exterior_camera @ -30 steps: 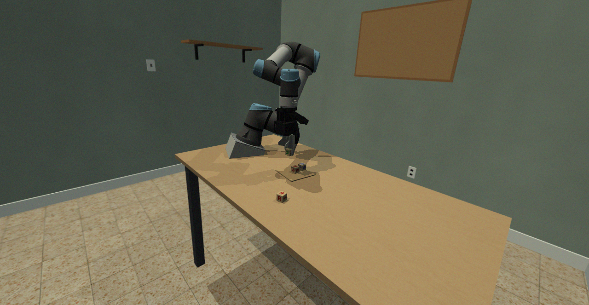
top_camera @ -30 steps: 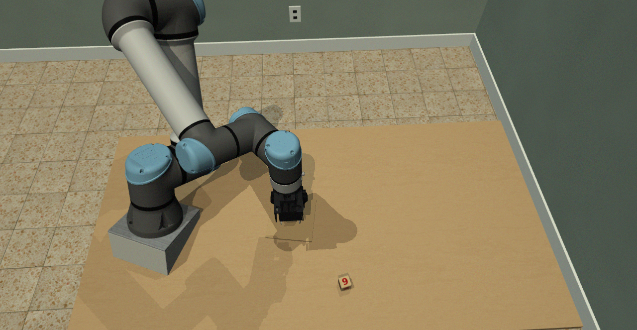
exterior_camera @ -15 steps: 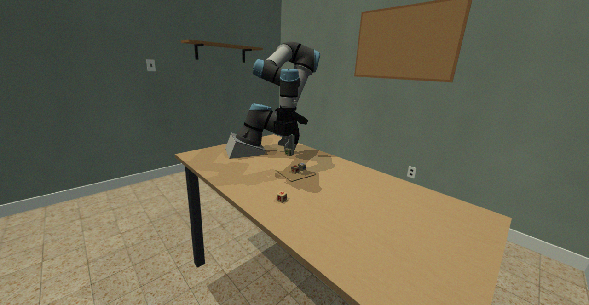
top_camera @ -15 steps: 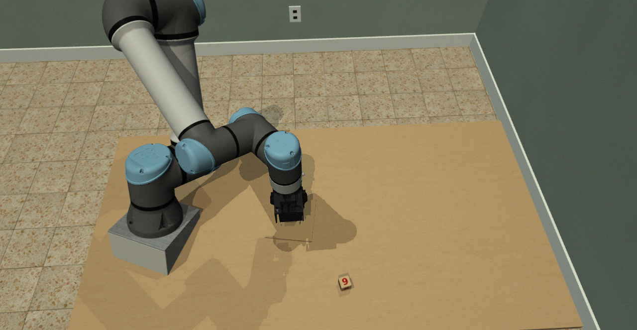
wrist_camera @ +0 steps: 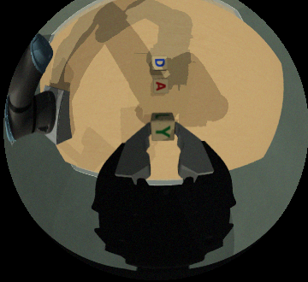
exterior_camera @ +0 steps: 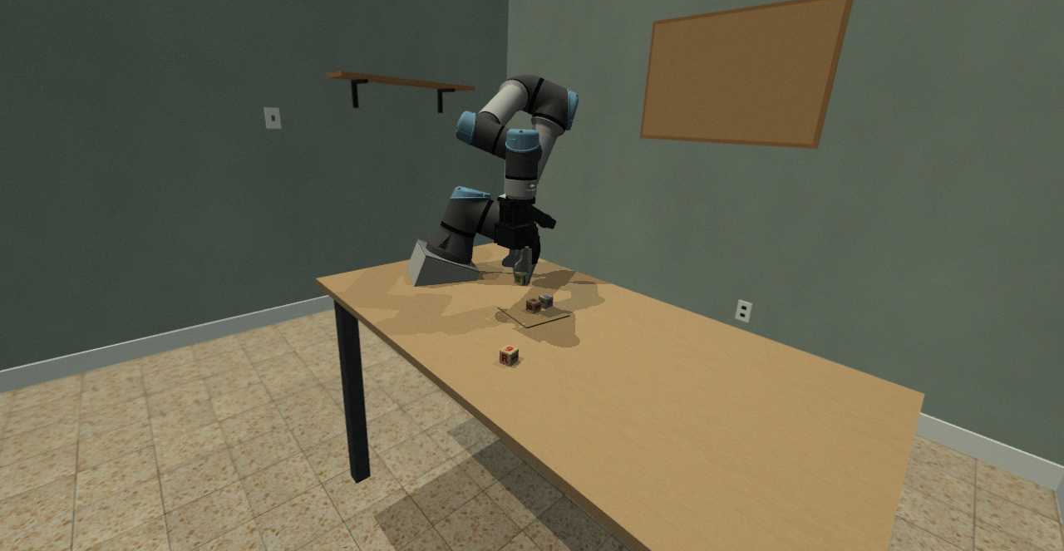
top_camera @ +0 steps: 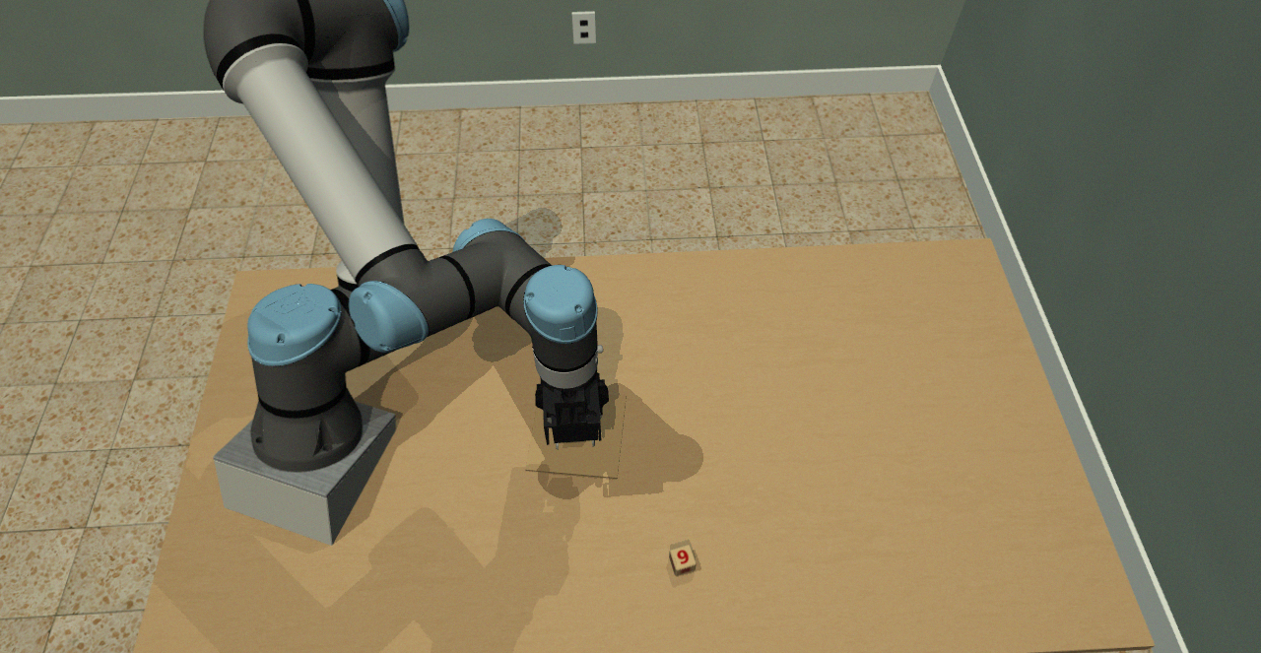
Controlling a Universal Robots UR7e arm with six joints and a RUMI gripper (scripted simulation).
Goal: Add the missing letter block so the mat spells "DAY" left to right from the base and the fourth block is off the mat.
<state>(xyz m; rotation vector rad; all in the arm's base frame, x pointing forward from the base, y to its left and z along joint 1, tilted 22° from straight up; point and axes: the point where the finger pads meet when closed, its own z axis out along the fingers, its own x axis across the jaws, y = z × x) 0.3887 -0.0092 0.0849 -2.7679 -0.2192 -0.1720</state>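
My gripper (wrist_camera: 162, 123) (exterior_camera: 522, 277) (top_camera: 574, 444) is shut on the Y block (wrist_camera: 162, 131) (exterior_camera: 519, 278), whose green Y faces up. It holds the block above the table, beyond the A block's side of the row. The D block (wrist_camera: 159, 63) (exterior_camera: 546, 301) with a blue D and the A block (wrist_camera: 160, 86) (exterior_camera: 533, 305) with a red A stand on the thin mat (exterior_camera: 526, 322) (top_camera: 608, 471), with a small gap between them. In the top view the arm hides both. The fourth block (top_camera: 682, 558) (exterior_camera: 509, 356), a red 9 on top, lies off the mat.
The wooden table (top_camera: 837, 428) (exterior_camera: 669, 414) carries everything. The arm's grey base block (top_camera: 275, 500) (exterior_camera: 439, 271) stands at the left end of the table in the top view. The arm's shadows fall across the mat and the table around it.
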